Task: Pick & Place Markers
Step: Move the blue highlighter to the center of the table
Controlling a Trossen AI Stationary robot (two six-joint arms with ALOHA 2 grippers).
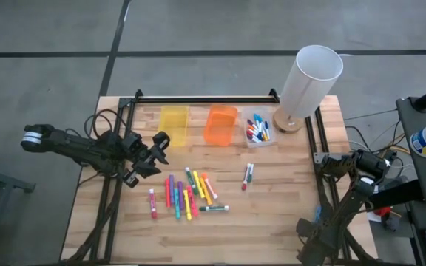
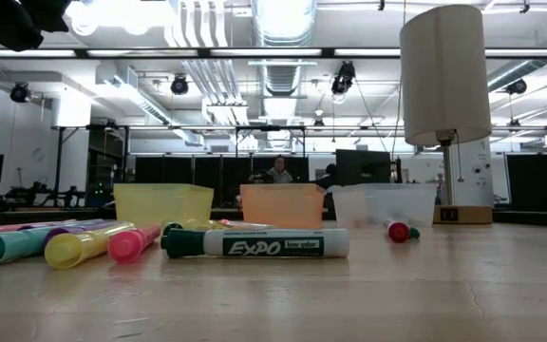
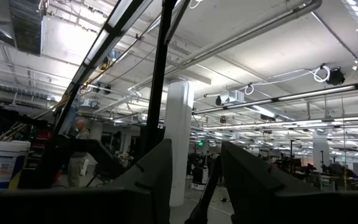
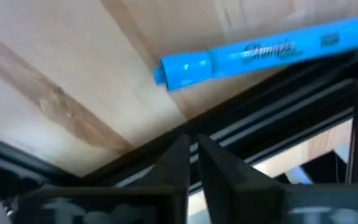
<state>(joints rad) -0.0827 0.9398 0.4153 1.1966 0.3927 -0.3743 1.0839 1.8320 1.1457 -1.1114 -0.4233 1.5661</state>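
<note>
1. High view: the markers lie loose in a cluster on the wooden worktop, with two more markers a little apart toward the right. Behind them stand a yellow bin, an orange bin and a clear bin that already holds several markers, next to a tall white cylinder. The left pincer hangs just beyond the cluster's left end, near the yellow bin. The right arm reaches in over the worktop's right edge.

2. Low view: a dark green Expo marker lies nearest, with teal, yellow and pink ones beside it; part of the left pincer shows at the top left corner.

3. Left wrist view: the left pincer points up into the room, its fingers apart and empty.

4. Right wrist view: the right pincer is clenched on nothing, over the worktop's edge rail; a blue highlighter lies on the wood near that edge.

5. Risks, as a judgement: the markers lie packed side by side, so a descending finger may nudge neighbours and roll them; the blue highlighter could roll off the edge if bumped.
</note>
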